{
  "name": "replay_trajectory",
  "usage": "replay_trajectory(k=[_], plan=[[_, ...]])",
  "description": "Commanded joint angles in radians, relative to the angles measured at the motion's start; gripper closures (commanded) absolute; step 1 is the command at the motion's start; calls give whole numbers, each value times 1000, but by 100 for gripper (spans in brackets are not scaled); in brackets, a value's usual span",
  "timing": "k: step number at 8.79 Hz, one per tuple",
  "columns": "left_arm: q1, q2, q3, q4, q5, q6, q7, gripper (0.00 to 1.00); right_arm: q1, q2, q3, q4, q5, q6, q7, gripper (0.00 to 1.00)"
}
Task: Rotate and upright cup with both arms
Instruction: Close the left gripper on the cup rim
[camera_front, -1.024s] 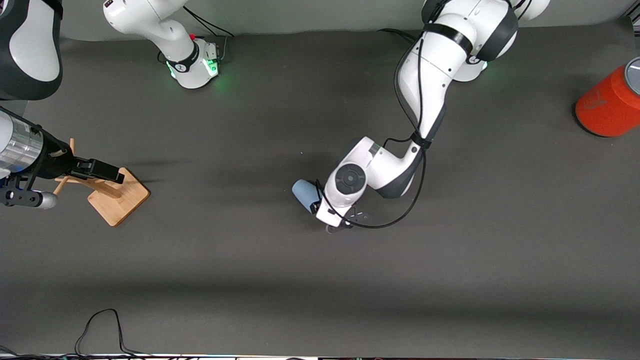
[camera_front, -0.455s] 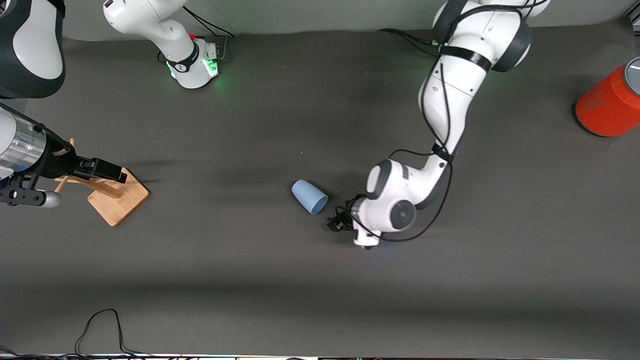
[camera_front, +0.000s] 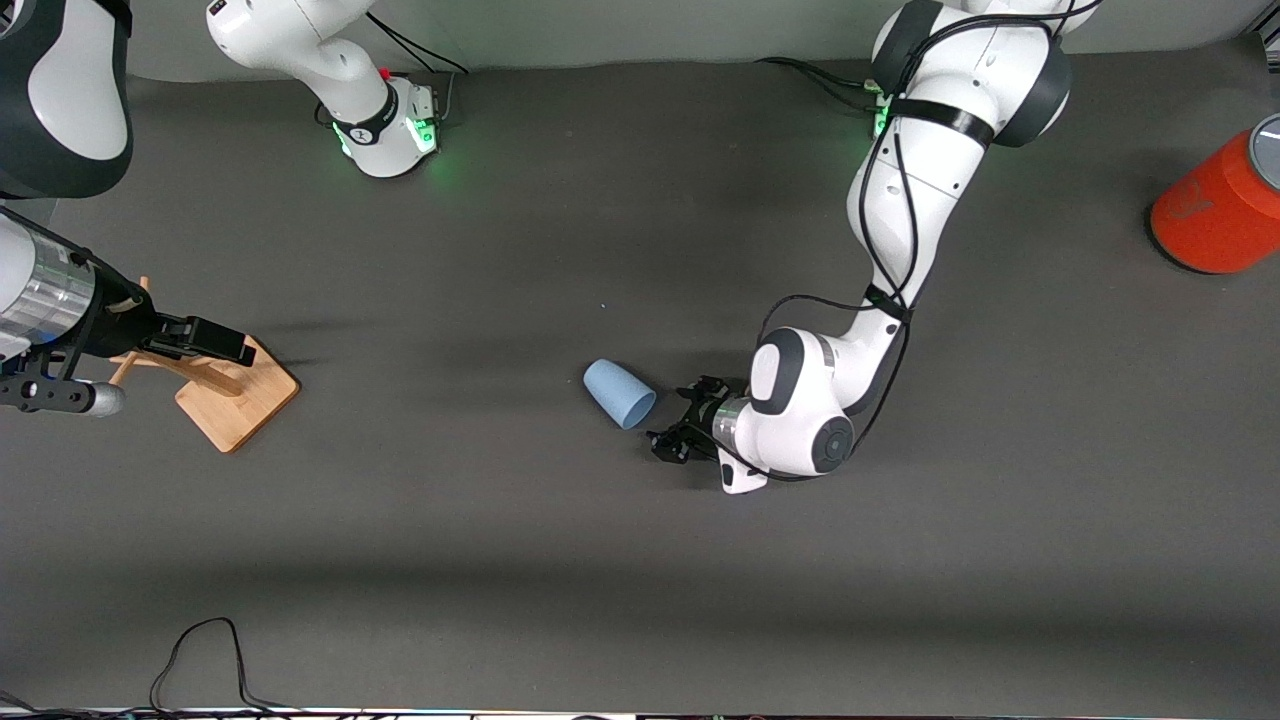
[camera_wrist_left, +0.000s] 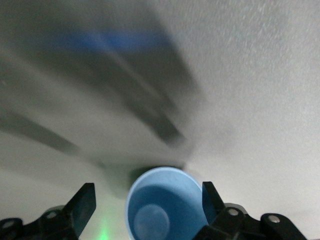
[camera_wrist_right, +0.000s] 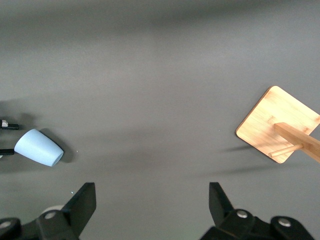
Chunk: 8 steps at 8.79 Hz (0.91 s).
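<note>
— While I look down at the tabletop (camera_front: 560, 560), what is closest to the front camera?

— I see the left hand (camera_front: 672, 432) low over the tabletop, just beside the cup (camera_front: 618, 393). Its fingers (camera_wrist_left: 84, 205) are spread wide and hold nothing. The cup lies on its side near the middle, a bit farther from the front camera. Its open mouth faces the left hand, and it sits apart from the fingers.

— And the right hand?

— My right hand (camera_front: 235, 349) waits up over the wooden stand (camera_front: 237, 402) at the right arm's end. Its fingers (camera_wrist_right: 82, 204) are wide apart too, and empty.

— Anything farther off?

— I see a red-orange can (camera_front: 1215, 208) at the left arm's end. Farthest of all are the two arm bases with green lights (camera_front: 428, 133).
</note>
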Motion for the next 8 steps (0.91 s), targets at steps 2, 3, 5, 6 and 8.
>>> replay_trajectory(k=[2, 3, 5, 6, 8], plan=[[4, -6, -58, -22, -54, -1, -19, 7, 17, 21, 5, 7, 12, 4, -10, 0], [2, -3, -58, -39, -74, 1, -19, 22, 15, 21, 3, 7, 13, 6, -12, 0], [5, 0, -58, -56, -78, -4, -16, 69, 14, 21, 3, 5, 13, 8, -12, 0], [10, 0, -59, -56, -78, -14, -19, 100, 14, 21, 3, 5, 15, 9, -13, 0], [39, -10, -58, -20, -85, -89, -16, 100, 12, 23, 3, 2, 16, 11, -44, 0]])
